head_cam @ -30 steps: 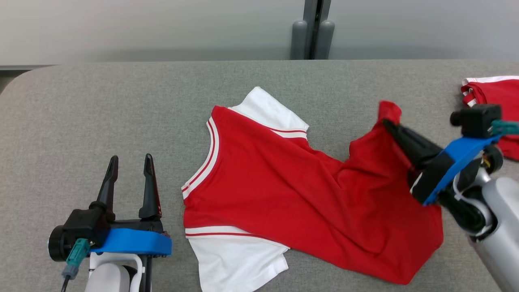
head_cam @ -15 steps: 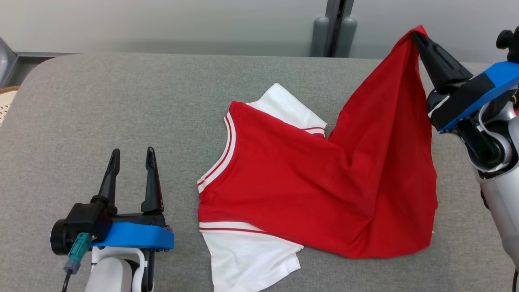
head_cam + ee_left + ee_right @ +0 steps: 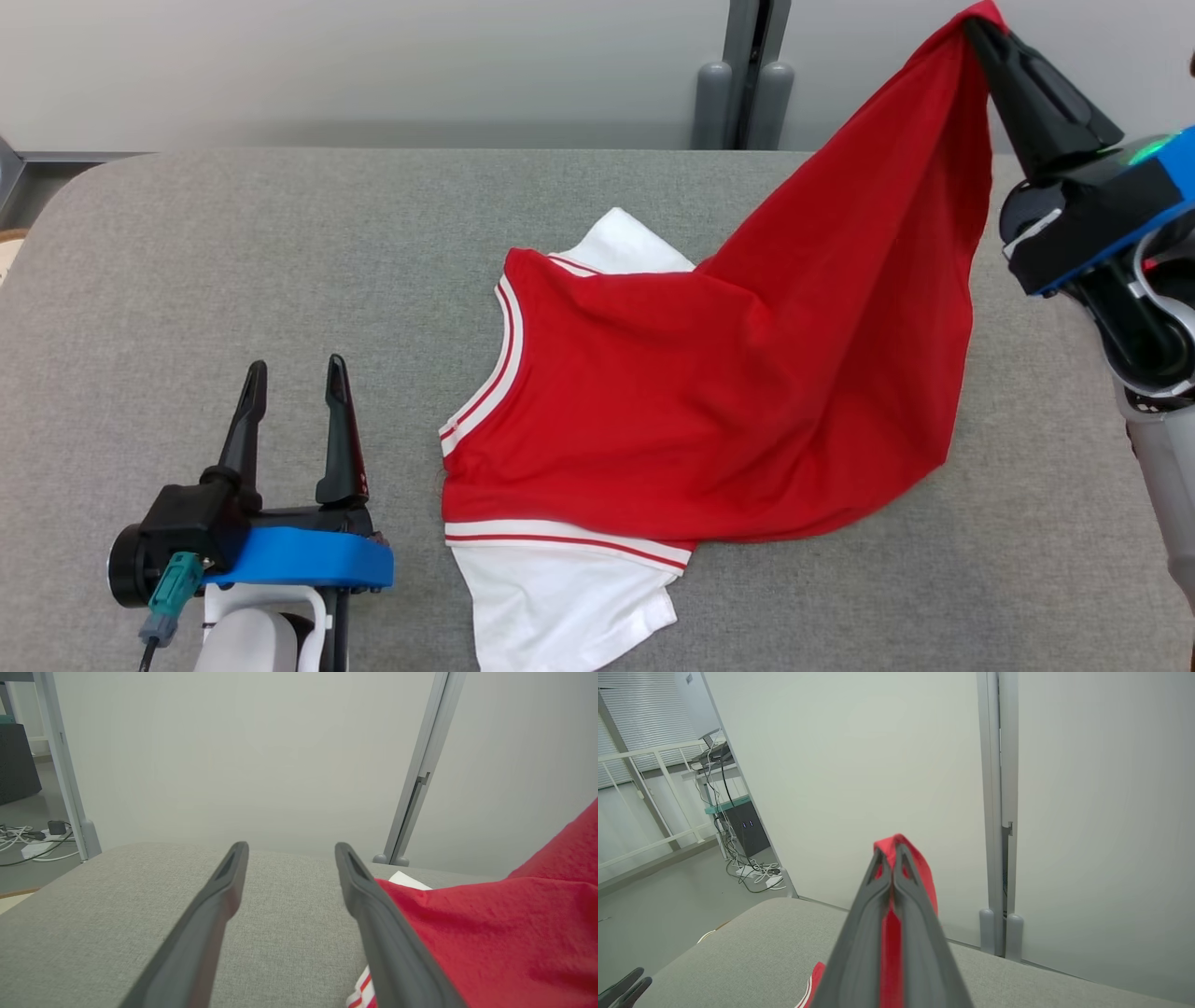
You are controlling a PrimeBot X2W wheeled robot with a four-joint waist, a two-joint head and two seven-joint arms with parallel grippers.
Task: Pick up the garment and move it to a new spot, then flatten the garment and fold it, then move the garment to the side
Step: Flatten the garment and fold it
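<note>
Red jersey shirt [image 3: 709,401], with white sleeves [image 3: 569,597] and striped trim, lay mostly on the grey upholstered tabletop [image 3: 233,243]. Its neck pointed toward my left, and one corner of its hem was drawn up high at the far right. My right gripper [image 3: 978,26] had its two dark fingers pressed together on that corner. In the right wrist view a strip of red showed pinched between them. The left gripper [image 3: 295,373] sat low, near the collar side of the shirt, with its fingers apart and nothing between them. As far as I could tell it was not touching the cloth.

I judged this to be the first step: picking the garment up to carry it to a new spot. Most of the cloth was on the surface, so the lift was not complete. The next move, I reckoned, called for raising the right arm until the sleeves cleared. Failing that, the left gripper could come in to take a second corner so the shirt hung evenly. A single-corner hold risked the cloth twisting or slipping.
</note>
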